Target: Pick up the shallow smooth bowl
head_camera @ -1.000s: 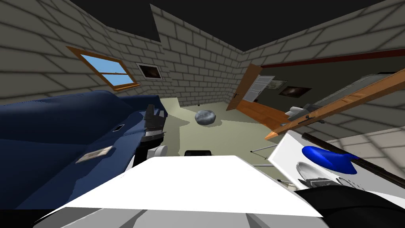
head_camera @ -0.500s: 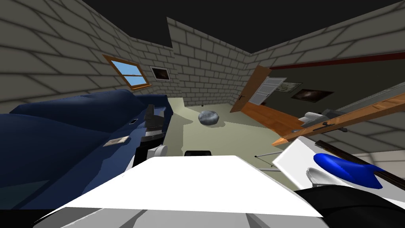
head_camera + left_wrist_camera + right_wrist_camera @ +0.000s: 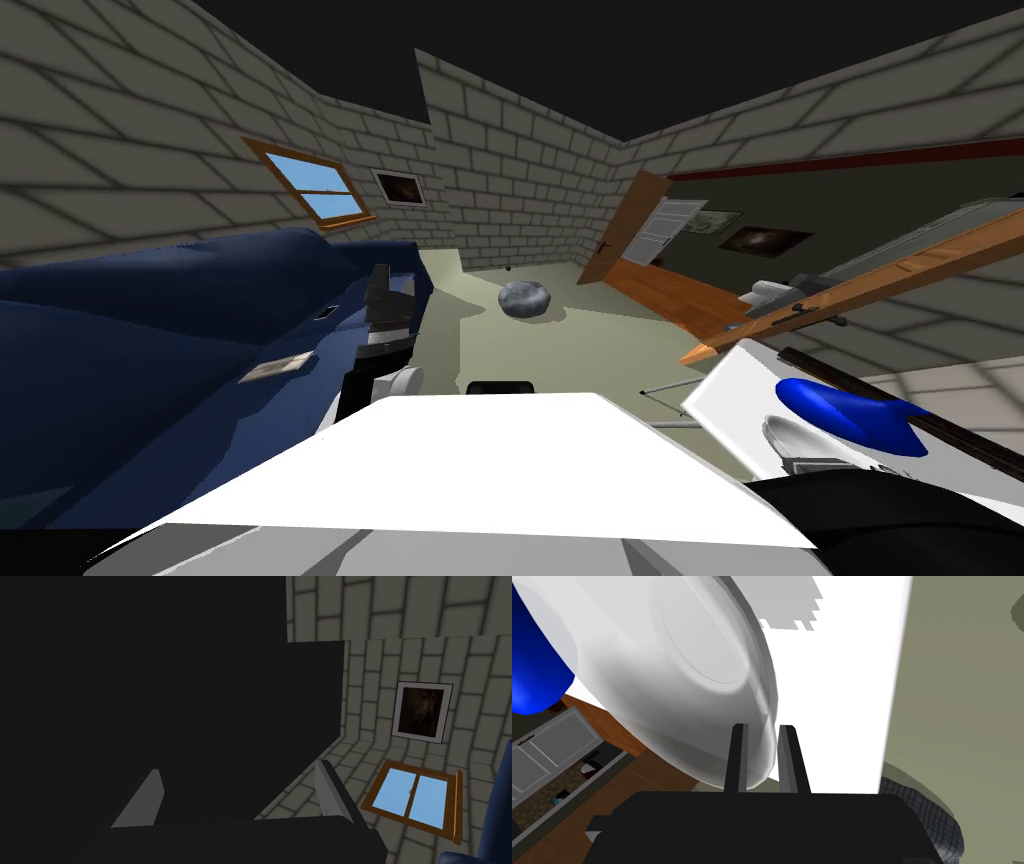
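The shallow bowl [image 3: 677, 666] is plain white and smooth, and lies tilted over a white table [image 3: 842, 701]. My right gripper [image 3: 763, 727] is shut on its rim, one thin finger on each side of the wall. A bright blue rounded thing [image 3: 537, 676] sits just behind the bowl, partly covered by it. In the head view the bowl [image 3: 795, 438] shows at the low right on the table [image 3: 730, 390], under the blue thing [image 3: 850, 418]. My left gripper [image 3: 239, 768] stands open with nothing in it, its arm [image 3: 388, 310] raised beside the sofa.
A dark blue sofa [image 3: 150, 330] runs along my left. A grey pouf [image 3: 524, 298] lies on the pale floor ahead. An open wooden door [image 3: 625, 225] stands at the far right, and a long wooden edge [image 3: 880, 280] crosses above the table.
My head camera has swung, so the whole room has shifted in the picture. The grey fingers at the bowl's near rim look closer together than a second ago.
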